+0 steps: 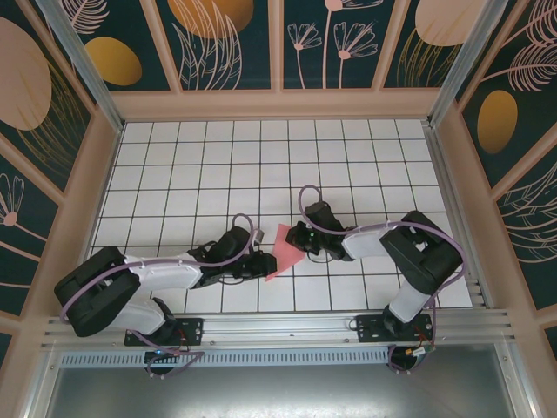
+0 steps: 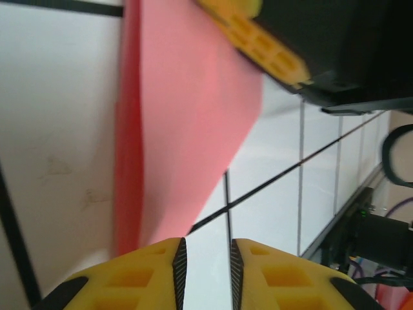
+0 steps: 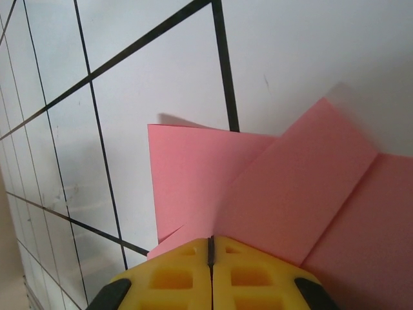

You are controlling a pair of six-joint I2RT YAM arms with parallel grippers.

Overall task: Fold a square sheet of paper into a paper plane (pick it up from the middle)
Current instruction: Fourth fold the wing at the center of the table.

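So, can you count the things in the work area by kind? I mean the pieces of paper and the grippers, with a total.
pink paper sheet: 1 (folded, several flaps)
Grippers: 2 (left gripper, right gripper)
Total: 3

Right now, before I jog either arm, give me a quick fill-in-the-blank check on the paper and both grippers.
1. In the right wrist view, the right gripper is ___ on the folded sheet of paper.
2. In the left wrist view, the left gripper is ___, with white table showing between its fingers.
3. From above, the sheet lies ___ the two grippers.
Missing words: shut; open; between.
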